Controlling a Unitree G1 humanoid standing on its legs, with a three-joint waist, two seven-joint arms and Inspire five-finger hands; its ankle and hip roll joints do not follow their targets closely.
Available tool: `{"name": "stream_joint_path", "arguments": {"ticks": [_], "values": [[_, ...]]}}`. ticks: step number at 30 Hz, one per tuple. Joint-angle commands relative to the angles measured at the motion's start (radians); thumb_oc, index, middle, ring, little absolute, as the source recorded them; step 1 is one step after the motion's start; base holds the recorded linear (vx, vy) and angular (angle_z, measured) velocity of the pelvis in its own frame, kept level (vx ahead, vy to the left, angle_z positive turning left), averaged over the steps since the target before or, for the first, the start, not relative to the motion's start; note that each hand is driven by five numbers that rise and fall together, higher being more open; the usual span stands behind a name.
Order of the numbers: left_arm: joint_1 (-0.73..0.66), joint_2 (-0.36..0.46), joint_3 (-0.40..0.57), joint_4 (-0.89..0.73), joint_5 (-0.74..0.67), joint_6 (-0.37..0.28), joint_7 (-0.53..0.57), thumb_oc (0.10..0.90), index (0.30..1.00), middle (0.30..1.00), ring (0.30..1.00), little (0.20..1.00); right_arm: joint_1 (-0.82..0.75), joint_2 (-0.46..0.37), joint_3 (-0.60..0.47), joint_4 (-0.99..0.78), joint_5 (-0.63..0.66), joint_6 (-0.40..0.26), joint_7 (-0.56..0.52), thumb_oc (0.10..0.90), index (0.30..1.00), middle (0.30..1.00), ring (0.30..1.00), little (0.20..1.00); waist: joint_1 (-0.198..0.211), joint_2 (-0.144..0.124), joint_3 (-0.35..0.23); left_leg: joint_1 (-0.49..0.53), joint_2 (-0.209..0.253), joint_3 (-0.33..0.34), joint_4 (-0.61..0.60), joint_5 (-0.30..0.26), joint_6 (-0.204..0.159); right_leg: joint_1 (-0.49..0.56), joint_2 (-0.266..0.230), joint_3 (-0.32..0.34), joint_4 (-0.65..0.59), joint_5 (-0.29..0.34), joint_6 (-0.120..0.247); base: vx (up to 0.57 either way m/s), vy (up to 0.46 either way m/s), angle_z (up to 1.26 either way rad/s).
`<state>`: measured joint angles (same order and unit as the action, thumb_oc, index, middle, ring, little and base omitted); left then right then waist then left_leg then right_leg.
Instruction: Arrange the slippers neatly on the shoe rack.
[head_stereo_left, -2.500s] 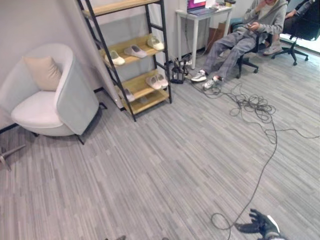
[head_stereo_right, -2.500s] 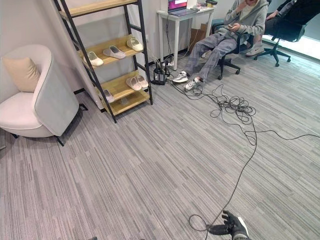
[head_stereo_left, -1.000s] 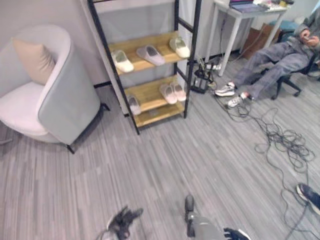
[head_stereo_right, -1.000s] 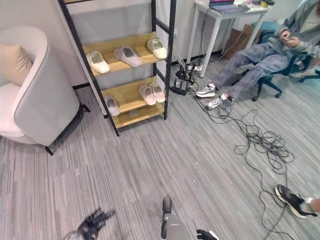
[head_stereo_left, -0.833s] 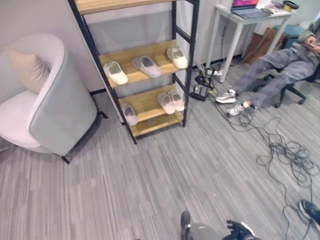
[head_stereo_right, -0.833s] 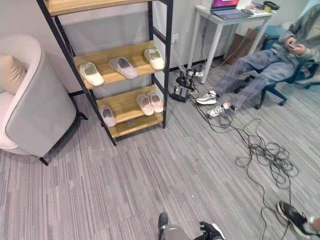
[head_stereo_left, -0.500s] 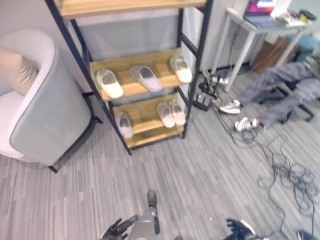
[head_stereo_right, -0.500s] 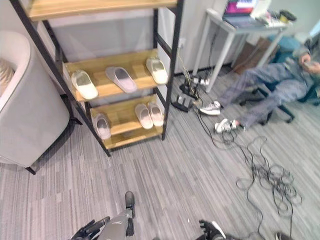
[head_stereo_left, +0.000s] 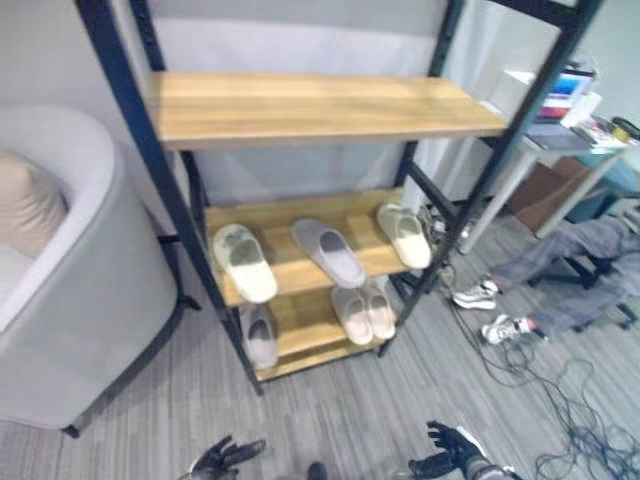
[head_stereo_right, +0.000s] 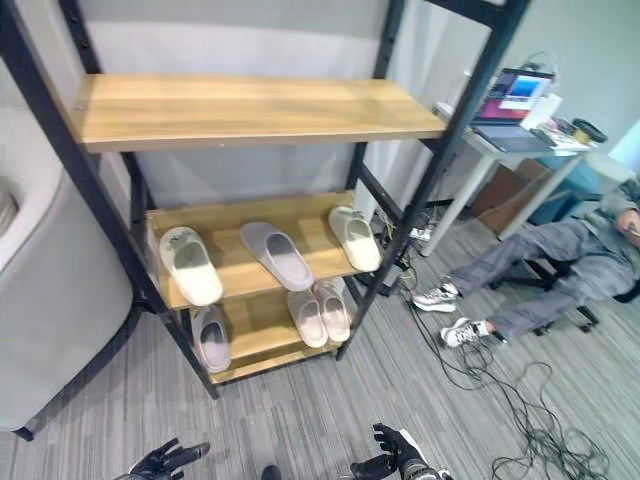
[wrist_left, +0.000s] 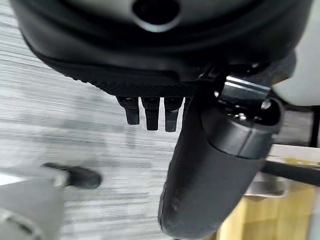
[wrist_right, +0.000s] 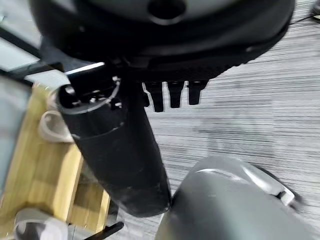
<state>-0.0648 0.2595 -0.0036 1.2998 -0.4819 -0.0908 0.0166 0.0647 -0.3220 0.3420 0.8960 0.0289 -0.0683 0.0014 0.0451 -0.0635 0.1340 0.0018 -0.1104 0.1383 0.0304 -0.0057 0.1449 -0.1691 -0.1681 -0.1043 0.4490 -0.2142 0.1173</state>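
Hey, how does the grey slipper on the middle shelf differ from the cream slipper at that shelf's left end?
The grey slipper is darker; the cream slipper is pale. The grey slipper lies at the middle of the middle shelf, angled across it, while the cream slipper lies at its left end. Both are open-backed, lie sole-down and stand apart from their neighbours.

Left hand (head_stereo_left: 222, 461) low in head view, fingers spread and relaxed, holding nothing. Right hand (head_stereo_left: 450, 462) level with it, well apart to its right, fingers loosely spread, also holding nothing.
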Motion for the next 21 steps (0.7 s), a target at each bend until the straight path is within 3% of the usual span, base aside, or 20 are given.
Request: {"name": "stream_joint_path", "arguments": {"ticks": [1,4,8,13,21], "values": [[0.012,-0.006,0.004,0.011,0.052,-0.012,0.019,0.8,0.9,0.9,0.9,0.9,-0.006,-0.053,-0.011,-0.04,-0.04,-0.015,-0.015,0.8,0.9,0.9,0.9,0.9,-0.024,-0.003,0.049,-0.046,0.078,-0.057,0.134,-0.091,-0.087,0.093,0.021,0.057,-0.216,0.177,0.018,0.11,-0.103,0.56],[0.026,-0.013,0.011,0.033,0.097,-0.005,0.013,0.8,0.9,0.9,0.9,0.9,-0.006,-0.074,0.009,-0.101,-0.087,-0.019,-0.004,0.8,0.9,0.9,0.9,0.9,-0.021,-0.006,0.025,-0.034,0.076,-0.069,0.134,-0.097,-0.095,0.141,0.047,0.101,-0.275,0.159,0.018,0.1,-0.124,0.39],[0.054,-0.022,0.025,0.048,0.119,0.001,0.01,0.8,0.9,0.9,0.9,0.9,-0.01,-0.106,0.029,-0.168,-0.124,-0.025,0.012,0.8,0.9,0.9,0.9,0.9,-0.016,-0.002,0.003,-0.012,0.088,-0.08,0.106,-0.086,-0.111,0.179,0.061,0.093,-0.316,0.15,0.005,0.07,-0.14,0.25],[0.089,-0.05,0.044,0.09,0.184,0.011,0.012,0.8,0.9,0.9,0.9,0.9,-0.002,-0.21,0.001,-0.525,-0.204,-0.071,0.021,0.8,0.9,0.9,0.9,0.9,-0.026,0.007,-0.024,0.022,0.12,-0.087,0.019,-0.041,-0.134,0.222,0.085,0.084,-0.381,0.139,-0.012,0.04,-0.147,-0.13],[0.082,-0.076,0.01,0.063,0.217,0.0,0.024,0.8,0.9,0.9,0.9,0.9,-0.034,-0.263,-0.072,-0.823,-0.237,-0.123,-0.029,0.8,0.9,0.9,0.9,0.9,-0.034,0.027,-0.041,0.045,0.145,-0.092,-0.044,-0.008,-0.153,0.249,0.103,0.067,-0.439,0.138,-0.025,0.02,-0.076,-0.07]]}}
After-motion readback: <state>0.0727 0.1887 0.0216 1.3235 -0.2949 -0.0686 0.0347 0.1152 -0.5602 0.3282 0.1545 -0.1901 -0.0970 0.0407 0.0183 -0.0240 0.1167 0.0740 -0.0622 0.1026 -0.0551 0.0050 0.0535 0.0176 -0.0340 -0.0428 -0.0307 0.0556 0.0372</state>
